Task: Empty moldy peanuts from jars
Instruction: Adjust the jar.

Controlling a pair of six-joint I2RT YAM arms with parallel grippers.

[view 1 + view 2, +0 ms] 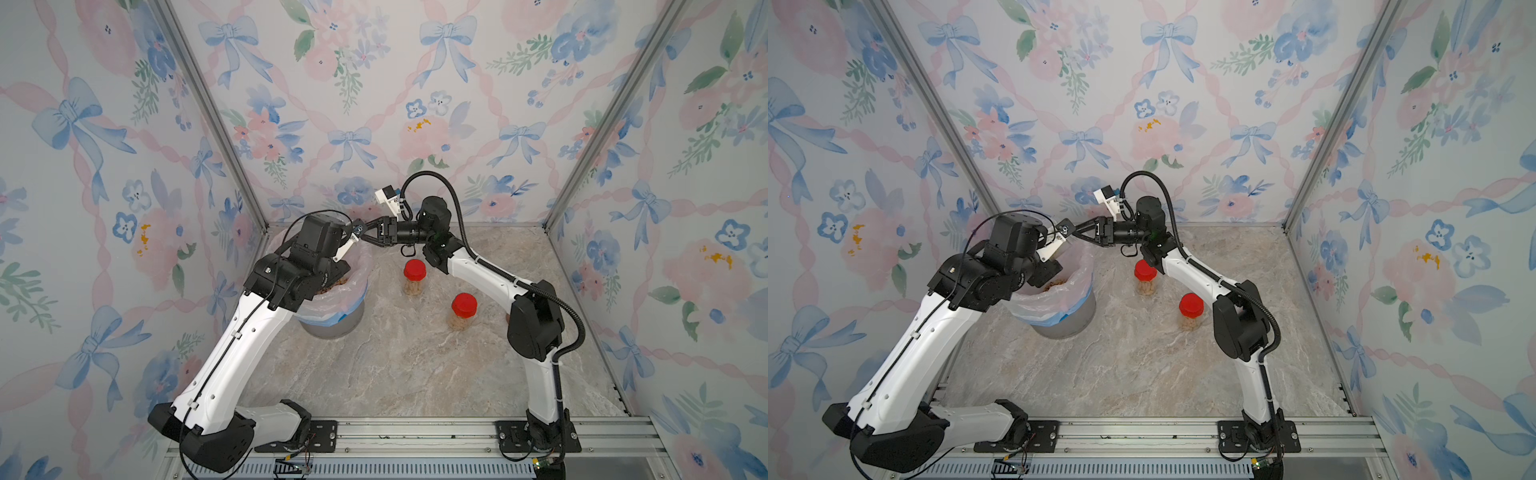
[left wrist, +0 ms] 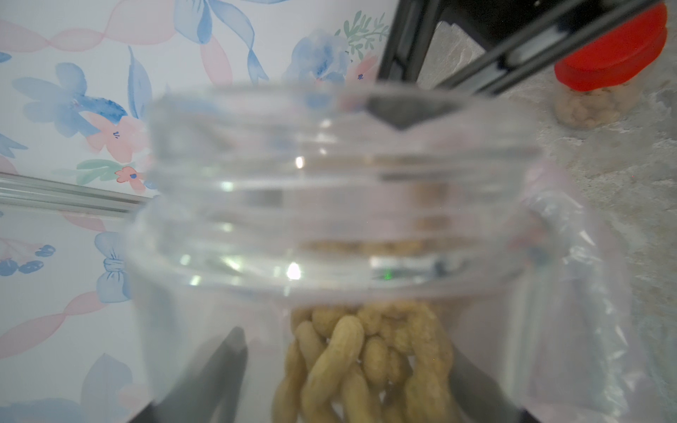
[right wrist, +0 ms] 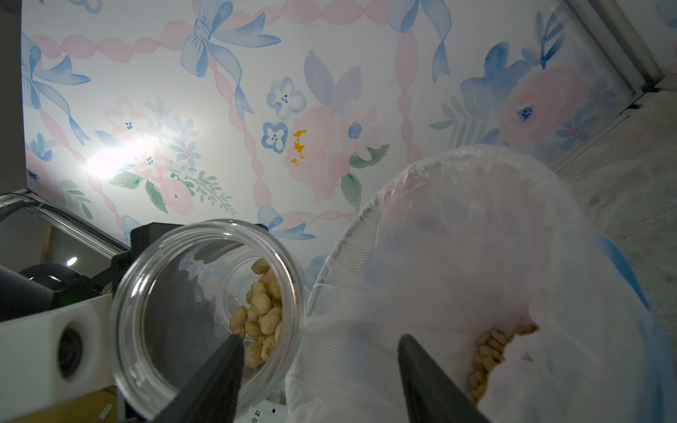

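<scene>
Top views both show a grey-beige marbled surface (image 1: 415,365) boxed in on three sides by walls (image 1: 374,83) papered with blue bows, pink ribbons and flowers. Bare aluminium posts (image 1: 210,112) run up the two back corners. A slotted metal rail (image 1: 415,436) carrying both arm bases crosses the front edge.

In the back left corner stands a grey bin (image 1: 332,326) with a pinkish plastic liner (image 1: 362,270) folded over its rim. A red-lidded jar (image 1: 414,270) stands upright just right of the bin. A second red-lidded jar (image 1: 464,305) stands nearer the front, apart from it. Both hold nuts.

The left gripper (image 2: 348,351) clamps a lidless clear jar (image 3: 122,311) by its body, tipped well off upright by the bin's rim. Moldy peanuts (image 3: 260,315) are gathered along the jar's lower wall. A heap of peanuts (image 3: 491,351) lies inside the liner.

The right gripper (image 3: 318,338) points toward the jar's mouth, its fingers well parted and pinching nothing.
</scene>
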